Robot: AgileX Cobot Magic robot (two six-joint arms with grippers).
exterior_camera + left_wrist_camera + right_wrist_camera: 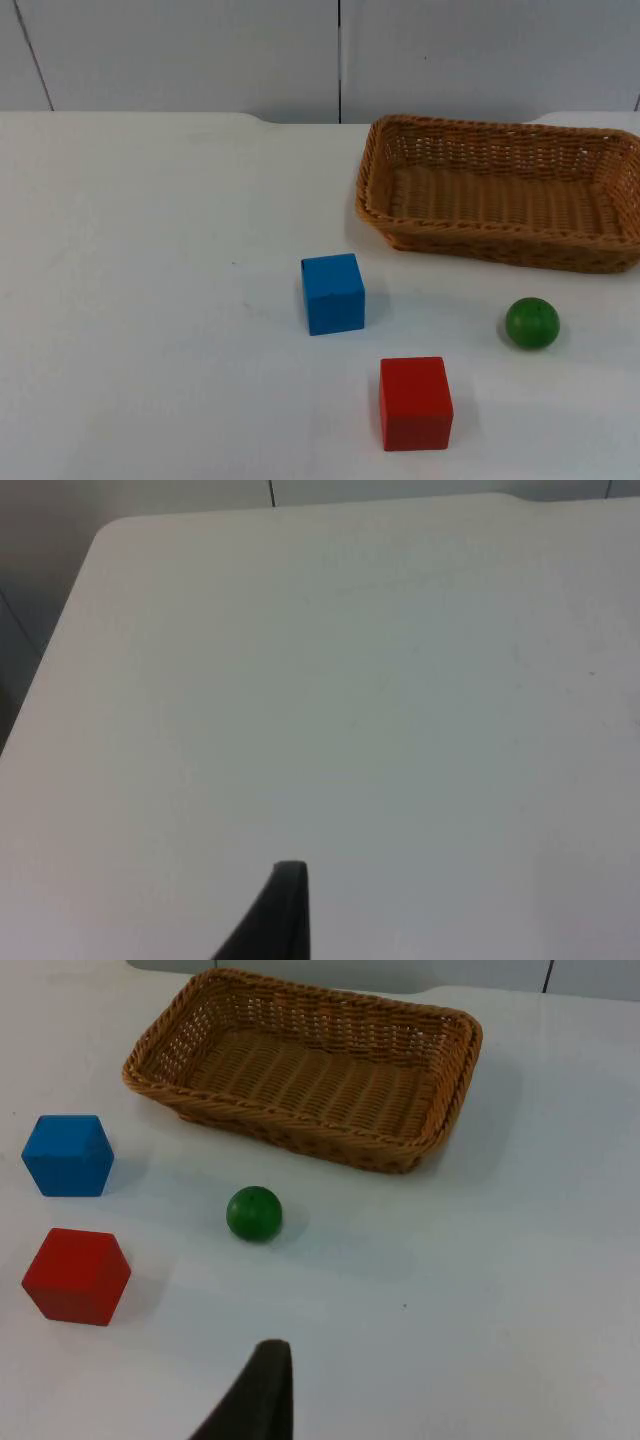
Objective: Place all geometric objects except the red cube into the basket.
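Basket point(500, 190) made of brown wicker sits at the back of the white table point(150, 300), by the grey wall point(180, 55), with nothing inside it. Blue cube point(333, 293) rests in front of the basket, apart from it. Red cube point(415, 403) sits near the blue one, closer to the front. Green ball point(532, 323) lies to the right of both cubes, near the basket's front wall. Left gripper point(280, 920) hangs over bare table. Right gripper point(262, 1395) hangs above the table near the ball. Neither one is gripping anything.
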